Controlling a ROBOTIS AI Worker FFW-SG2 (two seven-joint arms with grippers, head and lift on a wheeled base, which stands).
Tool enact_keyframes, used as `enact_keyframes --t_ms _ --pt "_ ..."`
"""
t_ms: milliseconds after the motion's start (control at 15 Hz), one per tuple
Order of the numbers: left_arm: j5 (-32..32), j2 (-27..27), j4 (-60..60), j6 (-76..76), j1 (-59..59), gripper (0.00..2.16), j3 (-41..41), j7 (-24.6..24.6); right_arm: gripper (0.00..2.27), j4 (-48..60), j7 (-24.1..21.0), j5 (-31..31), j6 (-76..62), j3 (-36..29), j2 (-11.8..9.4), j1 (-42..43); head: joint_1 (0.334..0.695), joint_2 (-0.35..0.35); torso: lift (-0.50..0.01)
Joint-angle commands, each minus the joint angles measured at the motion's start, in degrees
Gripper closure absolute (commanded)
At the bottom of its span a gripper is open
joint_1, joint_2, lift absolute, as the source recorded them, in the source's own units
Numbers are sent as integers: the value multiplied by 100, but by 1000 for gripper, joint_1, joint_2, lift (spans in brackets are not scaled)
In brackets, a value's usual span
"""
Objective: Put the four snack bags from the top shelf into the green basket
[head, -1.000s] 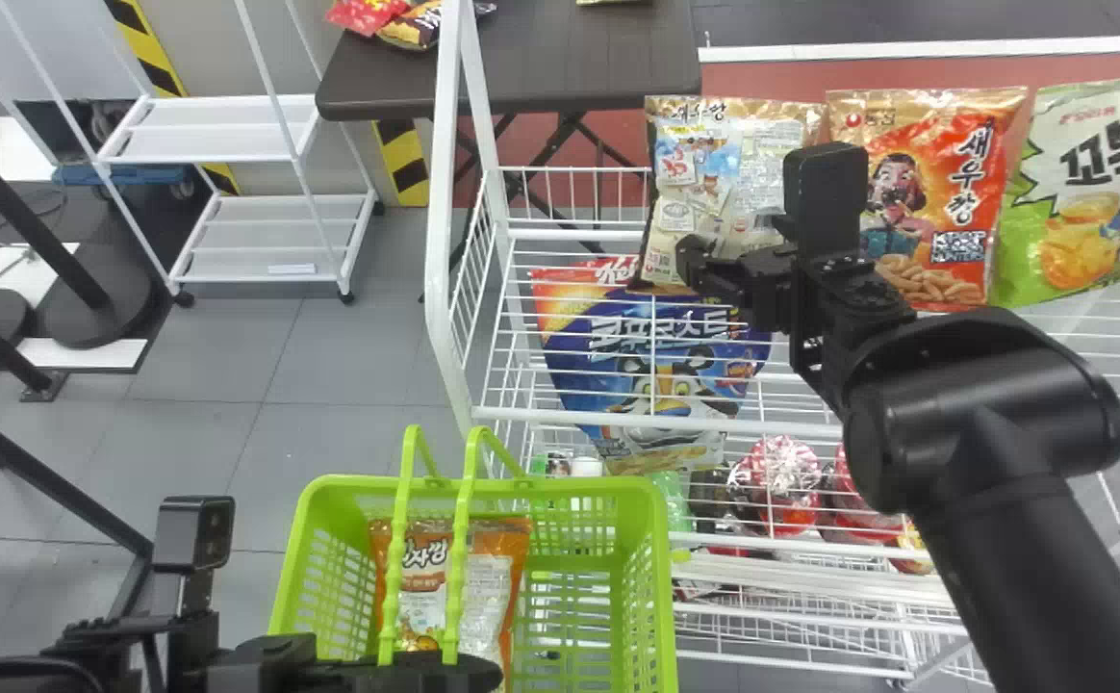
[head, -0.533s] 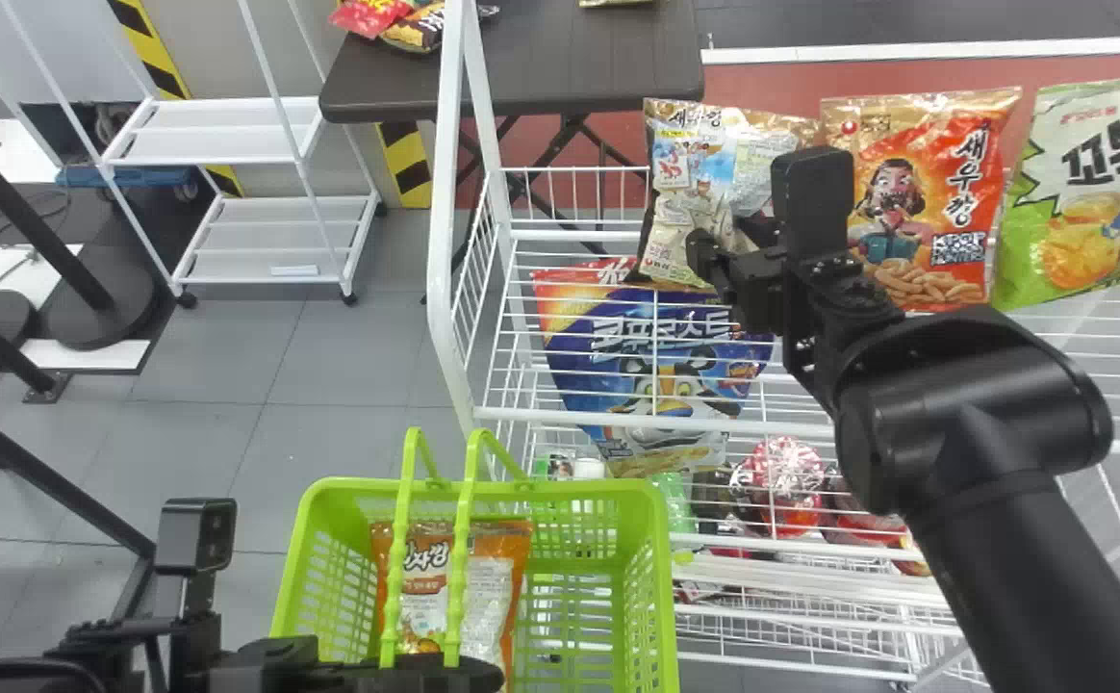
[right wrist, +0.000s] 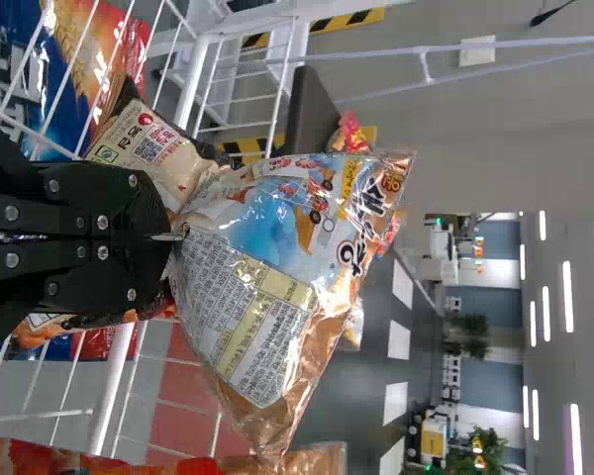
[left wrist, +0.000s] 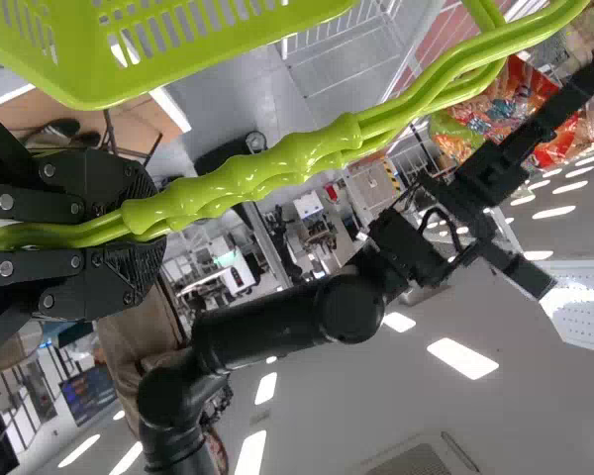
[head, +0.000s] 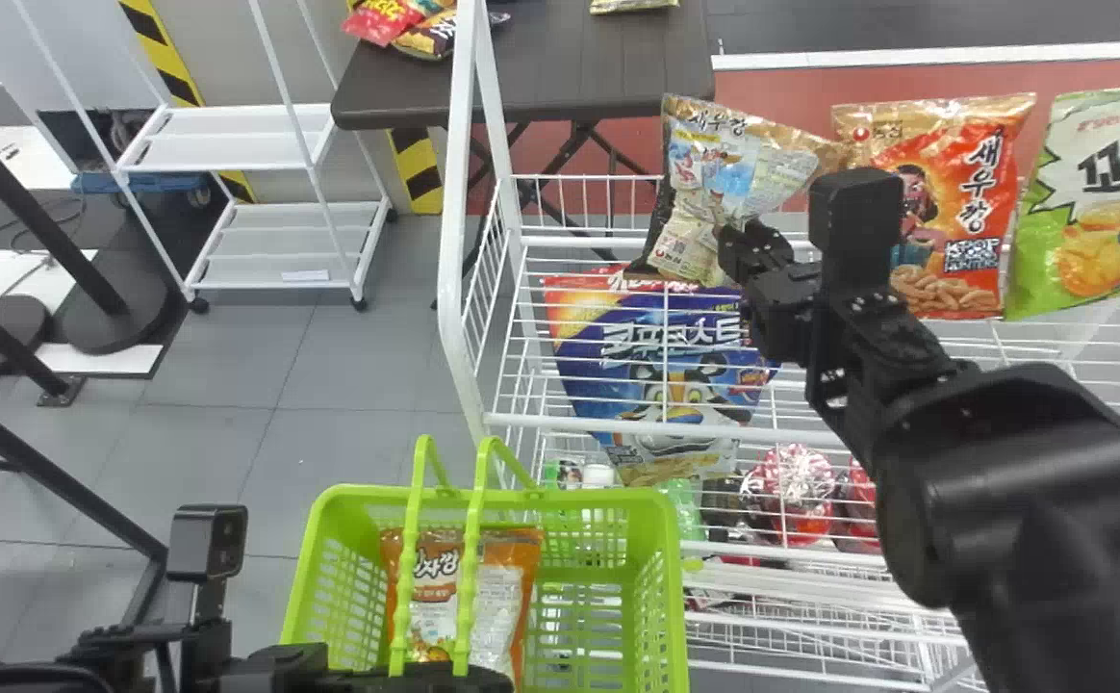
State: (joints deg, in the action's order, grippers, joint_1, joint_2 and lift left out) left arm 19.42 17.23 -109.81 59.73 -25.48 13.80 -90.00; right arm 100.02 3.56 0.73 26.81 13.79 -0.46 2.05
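Gripper (head: pixel 727 237) on my right pinches the crumpled gold-and-blue snack bag (head: pixel 714 159). Rightward of it I see the orange snack bag (head: pixel 969 207) and green snack bag (head: pixel 1094 217); down-left, my left gripper (head: pixel 445 677) clamps the green basket (head: pixel 589 496) handles (head: pixel 470 577) over an orange-and-white snack bag (head: pixel 437 592).

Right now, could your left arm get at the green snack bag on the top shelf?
Probably not: the left gripper is closed around the basket handles. The right arm, pinching another snack bag, also seems to stand between it and the green snack bag.
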Motion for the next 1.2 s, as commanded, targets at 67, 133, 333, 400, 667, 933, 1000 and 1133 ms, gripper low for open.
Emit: enact_keyframes --t_ms 67,133,333,400,667,933,1000,1133 --pt "0 -9 3 0 25 2145 0 -57 2250 1767 5 32 848 18 -77 -1075 695 122 0" --pt "-9 -9 3 0 43 2145 0 -57 2250 2215 13 23 1165 54 -85 -1427 695 126 0" --pt "-18 -18 47 18 105 2145 -9 -57 2250 3041 321 111 1657 308 -112 -2341 695 149 0" --pt "-18 -18 56 18 122 2145 -9 -57 2250 3164 418 129 1727 396 -138 -2534 695 167 0" --pt "-18 -9 73 18 131 2145 -18 -57 2250 3498 646 331 2413 915 -446 -2938 695 277 0" --pt "-18 -9 82 18 131 2145 -27 -57 2250 3243 778 401 3116 1258 -472 -2859 695 350 0" --pt "-18 -9 73 18 131 2145 -36 -57 2250 3050 769 393 3222 1381 -463 -2745 695 350 0" --pt "-18 -18 73 18 131 2145 -44 -57 2226 2619 769 445 3538 1548 -446 -2490 695 350 0"
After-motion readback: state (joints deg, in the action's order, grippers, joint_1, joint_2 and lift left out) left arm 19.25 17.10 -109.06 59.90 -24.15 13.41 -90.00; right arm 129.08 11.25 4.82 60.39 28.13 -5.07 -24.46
